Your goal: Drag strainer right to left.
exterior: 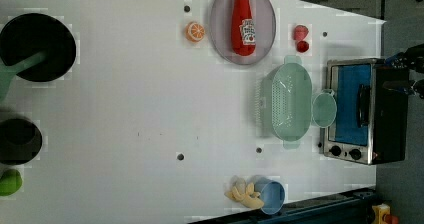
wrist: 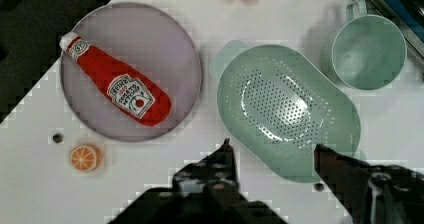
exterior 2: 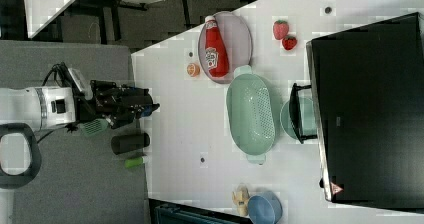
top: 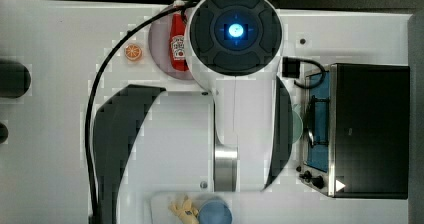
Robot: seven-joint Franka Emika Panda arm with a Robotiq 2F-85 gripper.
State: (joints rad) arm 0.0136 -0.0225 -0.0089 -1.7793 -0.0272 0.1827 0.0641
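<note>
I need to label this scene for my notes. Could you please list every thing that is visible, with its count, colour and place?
strainer: 1, pale green, on the table between the plate and the oven
cup: 1, pale green, touching or nearly touching the strainer, before the oven
ketchup bottle: 1, red, lying on the plate
plate: 1, grey-lilac, near the table's far edge
orange slice: 1, orange, beside the plate
strawberries: 2, red, on the left view's right of the plate
toaster oven: 1, black and silver
blue cup: 1, blue, lying by the banana
banana: 1, yellow
table: 1, white
gripper: 1, black, open, above the strainer's rim
</note>
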